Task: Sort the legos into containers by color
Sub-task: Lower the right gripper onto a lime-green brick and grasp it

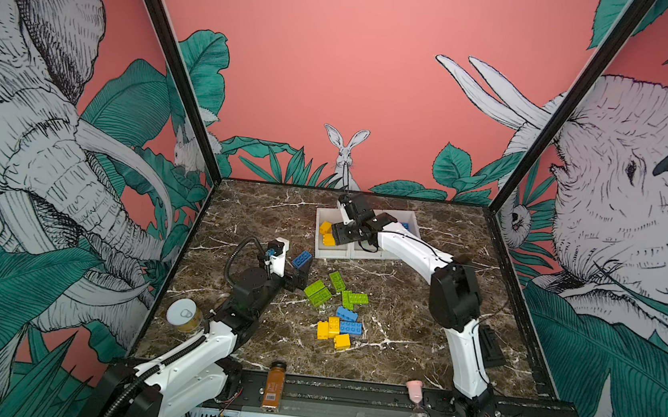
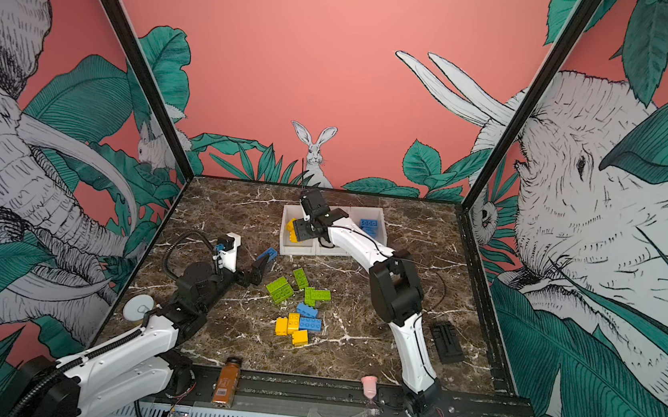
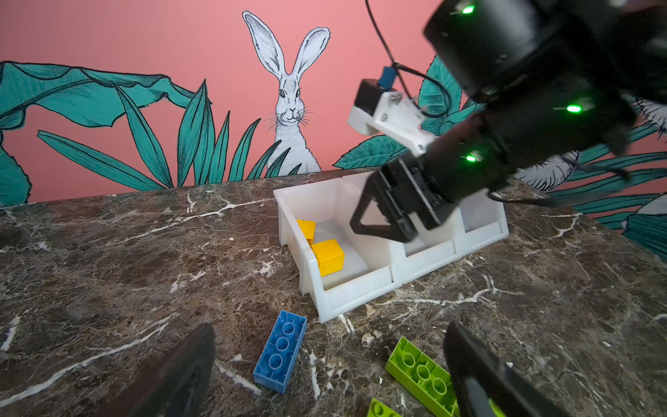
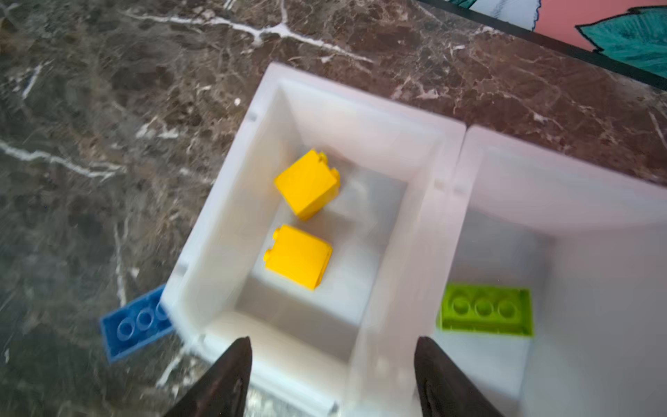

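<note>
Sorting is at an early stage. The legos (image 1: 318, 293) are glossy moulded-plastic bricks, studded on top and hollow with round tubes beneath. Two square yellow bricks (image 4: 297, 256) lie in the left-end container (image 4: 231, 202), one oblong green brick (image 4: 485, 312) in the middle one, and blue bricks (image 2: 368, 224) in the right-end one. Roughly a dozen remain loose on the tabletop (image 1: 414, 351), a brown veined marble. One blue oblong (image 3: 279, 352) lies underside up near the containers. These are smooth white bins with low front lips. The right gripper (image 4: 334, 346) hangs over the yellow bin, jaws spread and empty. The left gripper (image 3: 328, 328) hovers well up near the blue oblong, jaws fully spread and empty.
</note>
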Action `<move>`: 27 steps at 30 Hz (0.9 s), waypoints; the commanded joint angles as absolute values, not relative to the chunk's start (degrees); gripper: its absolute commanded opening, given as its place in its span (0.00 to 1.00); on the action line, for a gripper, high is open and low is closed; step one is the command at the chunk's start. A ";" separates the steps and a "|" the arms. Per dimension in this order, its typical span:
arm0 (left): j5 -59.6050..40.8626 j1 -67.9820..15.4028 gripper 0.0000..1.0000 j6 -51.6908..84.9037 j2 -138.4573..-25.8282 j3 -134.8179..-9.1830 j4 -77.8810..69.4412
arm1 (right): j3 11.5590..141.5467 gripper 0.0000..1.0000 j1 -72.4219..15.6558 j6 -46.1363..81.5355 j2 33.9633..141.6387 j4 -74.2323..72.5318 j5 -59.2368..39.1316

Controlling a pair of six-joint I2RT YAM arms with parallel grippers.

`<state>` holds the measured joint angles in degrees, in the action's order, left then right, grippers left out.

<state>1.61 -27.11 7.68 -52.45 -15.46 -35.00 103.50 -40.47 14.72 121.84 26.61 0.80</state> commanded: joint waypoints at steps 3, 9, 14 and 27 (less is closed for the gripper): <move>2.11 -27.06 0.99 7.29 -51.73 -14.85 -34.95 | 85.56 0.70 -45.46 18.49 109.74 16.24 2.80; 1.59 -27.07 0.99 7.66 -52.07 -14.99 -35.06 | 79.03 0.70 -49.33 19.21 108.53 16.04 4.52; 2.35 -27.05 0.99 7.38 -51.33 -14.83 -34.60 | 79.04 0.69 -49.82 20.17 110.51 16.00 2.19; 2.34 -27.07 0.99 7.56 -51.55 -14.85 -34.65 | 81.02 0.67 -49.83 19.98 114.80 17.74 4.62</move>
